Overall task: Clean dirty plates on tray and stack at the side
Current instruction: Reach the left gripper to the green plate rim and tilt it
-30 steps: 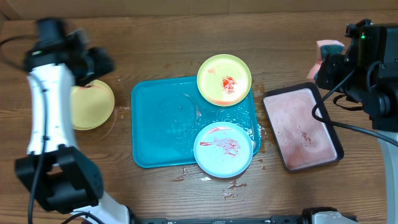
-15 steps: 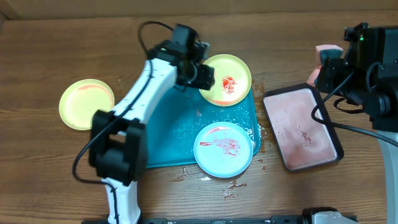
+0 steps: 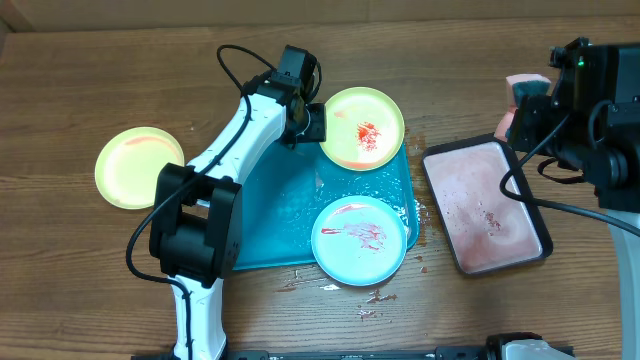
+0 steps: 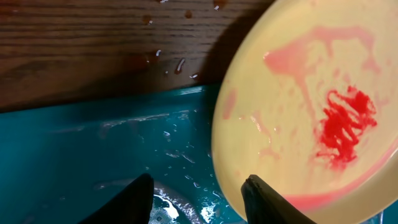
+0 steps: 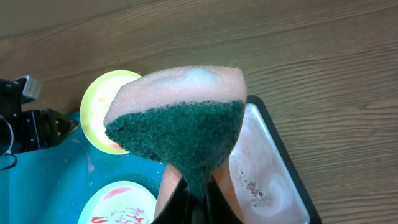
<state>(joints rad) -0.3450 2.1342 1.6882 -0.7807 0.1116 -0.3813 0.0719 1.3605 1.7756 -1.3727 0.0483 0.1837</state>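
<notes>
Left hand (image 4: 198,182) has swung across, spread astride the rim of the yellow-green plate (image 4: 298,112); right hand (image 5: 193,190) pinches sponge (image 5: 177,118)

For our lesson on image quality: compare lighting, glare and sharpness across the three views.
Overhead: even light, sharp, small wet glints on the tray. Left wrist: very close, the plate slightly soft, the left hand a dark silhouette at the bottom edge. Right wrist: the sponge fills the centre, its texture crisp, hiding much of the table.
</notes>
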